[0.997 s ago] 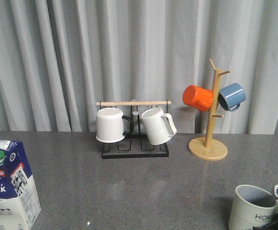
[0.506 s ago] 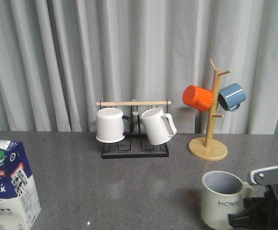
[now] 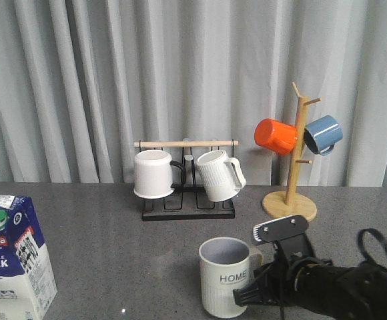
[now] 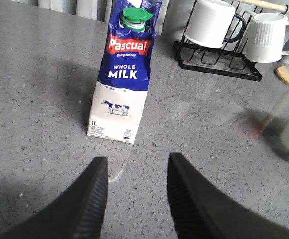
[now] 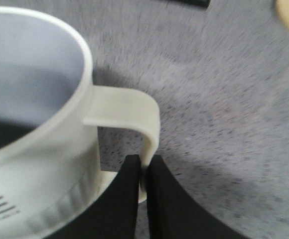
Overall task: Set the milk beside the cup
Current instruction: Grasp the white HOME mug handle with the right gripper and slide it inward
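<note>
The milk carton [image 3: 15, 257], blue and white with a green cap, stands upright at the table's front left; it also shows in the left wrist view [image 4: 122, 79]. My left gripper [image 4: 133, 167] is open and empty, a short way in front of the carton. The pale "HOME" cup [image 3: 225, 277] is near the table's front middle. My right gripper [image 5: 144, 162] is shut on the cup's handle [image 5: 134, 114]; the arm [image 3: 313, 280] lies to the cup's right.
A black rack [image 3: 188, 200] with a wooden bar holds a plain white mug [image 3: 152, 173] and a ribbed white mug [image 3: 218, 175] at the back middle. A wooden mug tree [image 3: 290, 197] with an orange mug [image 3: 275, 136] and a blue mug [image 3: 323, 135] stands at the back right.
My right gripper has carried the HOME cup leftward from the table's front right corner to the front middle. The milk carton and the left gripper have not moved.
</note>
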Robot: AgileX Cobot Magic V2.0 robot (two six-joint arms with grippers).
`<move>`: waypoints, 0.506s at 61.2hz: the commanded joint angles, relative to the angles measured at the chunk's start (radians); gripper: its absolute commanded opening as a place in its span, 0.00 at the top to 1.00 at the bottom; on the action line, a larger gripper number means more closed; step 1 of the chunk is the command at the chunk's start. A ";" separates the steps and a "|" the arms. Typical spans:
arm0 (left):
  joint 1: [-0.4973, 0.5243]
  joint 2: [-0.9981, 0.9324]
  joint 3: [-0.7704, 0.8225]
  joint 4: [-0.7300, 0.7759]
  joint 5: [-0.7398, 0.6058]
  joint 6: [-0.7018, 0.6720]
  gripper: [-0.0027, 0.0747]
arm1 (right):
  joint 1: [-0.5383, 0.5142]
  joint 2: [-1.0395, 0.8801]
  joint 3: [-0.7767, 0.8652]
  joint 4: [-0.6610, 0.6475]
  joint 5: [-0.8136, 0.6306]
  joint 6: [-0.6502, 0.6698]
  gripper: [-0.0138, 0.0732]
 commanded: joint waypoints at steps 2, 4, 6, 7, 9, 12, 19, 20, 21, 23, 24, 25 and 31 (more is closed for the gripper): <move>-0.001 0.014 -0.032 -0.014 -0.060 -0.001 0.59 | 0.013 -0.003 -0.082 0.004 -0.009 0.006 0.84; -0.001 0.014 -0.032 -0.014 -0.059 -0.001 0.59 | 0.015 -0.001 -0.086 0.004 0.003 0.006 0.84; -0.001 0.014 -0.032 -0.014 -0.059 -0.001 0.59 | 0.015 -0.001 -0.089 0.004 0.013 0.006 0.84; -0.001 0.014 -0.032 -0.014 -0.059 -0.001 0.59 | 0.015 -0.001 -0.089 0.004 0.016 0.006 0.83; -0.001 0.014 -0.032 -0.015 -0.057 -0.001 0.59 | 0.015 -0.002 -0.089 0.004 0.024 0.006 0.83; -0.001 0.014 -0.032 -0.015 -0.055 -0.001 0.59 | 0.015 -0.002 -0.089 0.004 0.036 0.006 0.81; -0.001 0.014 -0.032 -0.015 -0.049 -0.001 0.59 | 0.015 -0.002 -0.089 0.005 0.083 0.006 0.75; -0.001 0.014 -0.032 -0.015 -0.049 -0.001 0.59 | 0.015 -0.002 -0.089 0.005 0.088 0.006 0.74; -0.001 0.014 -0.032 -0.015 -0.049 -0.001 0.59 | 0.015 -0.002 -0.089 0.005 0.096 0.005 0.72; -0.001 0.014 -0.032 -0.015 -0.049 -0.001 0.59 | 0.015 -0.002 -0.089 0.005 0.105 0.000 0.69; -0.001 0.014 -0.032 -0.015 -0.049 -0.001 0.59 | 0.015 -0.004 -0.089 0.005 0.110 -0.001 0.67; -0.001 0.014 -0.032 -0.015 -0.049 -0.001 0.59 | 0.015 -0.005 -0.089 0.005 0.113 -0.001 0.66; -0.001 0.014 -0.032 -0.015 -0.044 -0.001 0.59 | 0.015 -0.023 -0.089 0.005 0.137 -0.001 0.56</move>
